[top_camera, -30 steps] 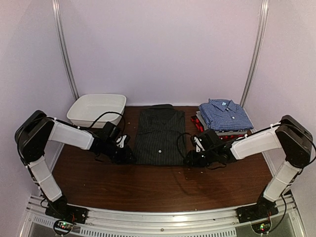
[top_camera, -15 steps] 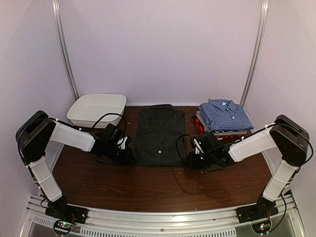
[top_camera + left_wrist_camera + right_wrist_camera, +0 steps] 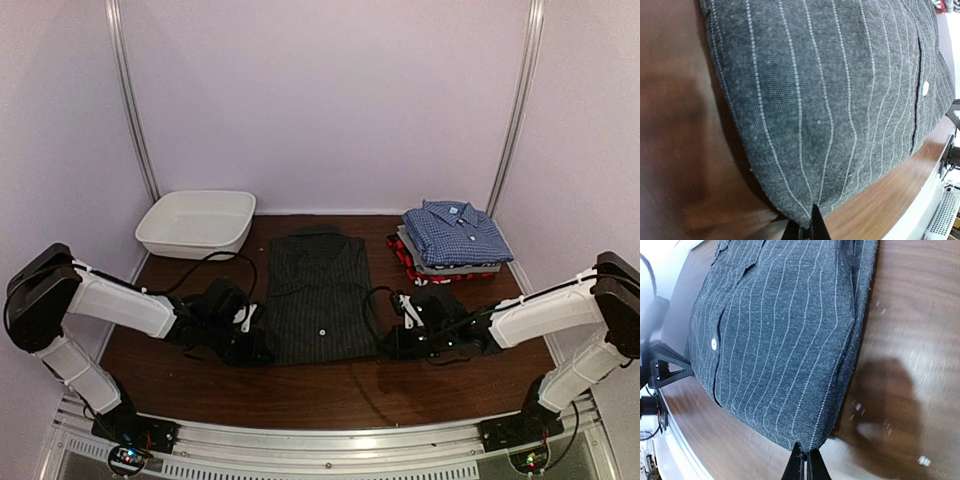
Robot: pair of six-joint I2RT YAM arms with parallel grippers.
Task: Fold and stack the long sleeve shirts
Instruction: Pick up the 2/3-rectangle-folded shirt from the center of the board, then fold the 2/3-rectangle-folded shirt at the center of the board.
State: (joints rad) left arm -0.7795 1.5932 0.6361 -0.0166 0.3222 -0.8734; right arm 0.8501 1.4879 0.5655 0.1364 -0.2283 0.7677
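A black pinstriped shirt (image 3: 318,295) lies folded lengthwise in the middle of the brown table, collar away from me, a light button (image 3: 320,331) showing. My left gripper (image 3: 262,346) is shut on its near left corner (image 3: 807,212). At the near right corner (image 3: 807,442), my right gripper (image 3: 385,345) is also shut on the cloth. Both pairs of fingers pinch the hem slightly off the table. A stack of folded shirts (image 3: 452,240) sits at the back right, a blue checked one on top, grey and red-black ones under it.
A white plastic tub (image 3: 195,221) stands at the back left. Metal frame rails (image 3: 300,440) run along the table's near edge. Cables trail from both wrists beside the shirt.
Both grippers shut on the shirt's near corners and drew toward the near edge. The shirt slid and stretched toward me with them.
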